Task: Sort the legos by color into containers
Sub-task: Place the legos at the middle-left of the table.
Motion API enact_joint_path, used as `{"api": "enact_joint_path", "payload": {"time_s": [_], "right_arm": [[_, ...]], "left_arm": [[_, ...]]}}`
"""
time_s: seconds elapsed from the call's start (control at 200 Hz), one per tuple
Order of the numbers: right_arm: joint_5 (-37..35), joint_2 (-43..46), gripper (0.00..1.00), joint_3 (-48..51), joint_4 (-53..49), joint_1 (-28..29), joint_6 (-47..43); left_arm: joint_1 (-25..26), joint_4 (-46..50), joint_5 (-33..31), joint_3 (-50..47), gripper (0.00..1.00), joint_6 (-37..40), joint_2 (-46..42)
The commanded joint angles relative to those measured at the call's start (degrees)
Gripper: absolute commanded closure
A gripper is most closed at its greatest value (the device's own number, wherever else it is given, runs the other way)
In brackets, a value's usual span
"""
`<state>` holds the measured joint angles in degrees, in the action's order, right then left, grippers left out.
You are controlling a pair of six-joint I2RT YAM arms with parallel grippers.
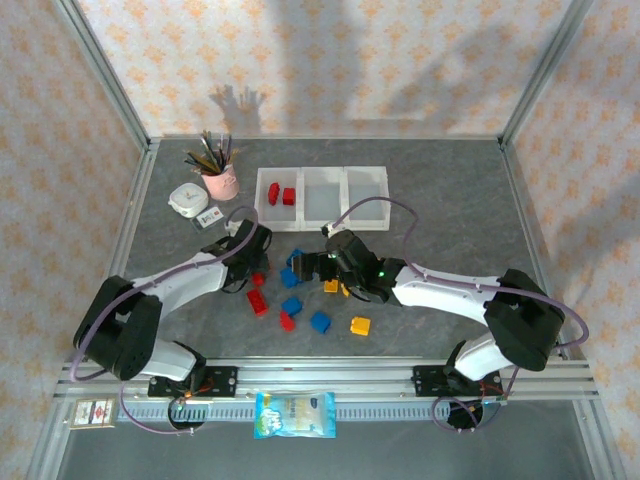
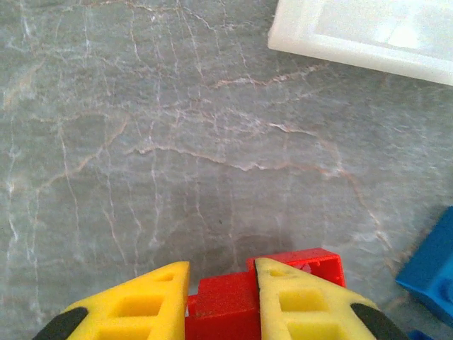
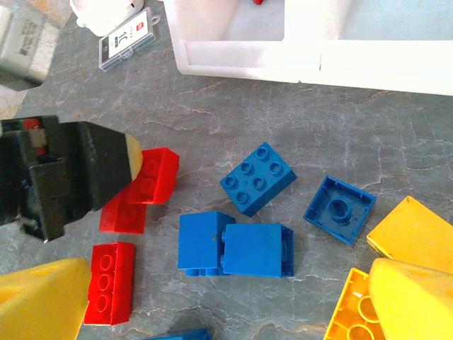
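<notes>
Red lego (image 2: 297, 265): light, rigid, slick plastic, pinched across its flat sides in my closed left gripper (image 2: 221, 276), down by the table (image 2: 177, 142) near the containers (image 2: 354, 42). Blue legos (image 3: 257, 177): loose beneath my wide-open right gripper (image 3: 233, 290); I'd grip smooth walls, not studs

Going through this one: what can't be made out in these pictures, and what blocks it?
Left wrist: lower part of the red brick shut in the left gripper, hidden by its fingers and the bottom edge.
Left wrist: blue brick, cut off by the right edge.
Right wrist: yellow bricks, cut off by the edge and a finger of the open right gripper.
Right wrist: print on the label, too small.
</notes>
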<state>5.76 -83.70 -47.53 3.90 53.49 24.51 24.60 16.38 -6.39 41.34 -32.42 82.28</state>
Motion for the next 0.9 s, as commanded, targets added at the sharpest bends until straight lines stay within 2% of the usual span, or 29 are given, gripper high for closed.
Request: {"api": "enact_joint_path", "payload": {"time_s": [0.0,0.095,0.255,0.365,0.601,0.771,0.896], "right_arm": [[-1.62,0.28,0.00,-0.42,0.67,-0.02,0.80],[-1.64,0.23,0.00,-0.37,0.58,-0.13,0.74],[-1.80,0.38,0.00,-0.46,0.32,-0.12,0.71],[-1.81,0.38,0.00,-0.46,0.32,-0.20,0.56],[-1.37,-0.32,0.00,-0.68,0.84,-0.31,0.48],[-0.95,-1.01,0.00,-1.03,0.93,-0.28,0.50],[-1.00,-0.51,0.00,-0.82,0.93,-0.31,0.66]], "left_arm": [[-1.36,-0.64,0.46,2.32,0.74,5.49,3.69],[-2.01,0.26,0.88,3.75,0.72,5.88,6.09],[-2.02,1.53,0.55,3.60,0.51,5.03,4.65],[-2.03,3.50,0.51,2.53,0.46,3.86,1.90],[-1.90,1.70,5.24,-2.97,0.45,0.73,-4.39],[-1.84,0.31,5.82,-3.59,0.46,0.42,-1.69],[-1.92,-2.04,6.79,-3.84,0.51,0.30,0.26]]}}
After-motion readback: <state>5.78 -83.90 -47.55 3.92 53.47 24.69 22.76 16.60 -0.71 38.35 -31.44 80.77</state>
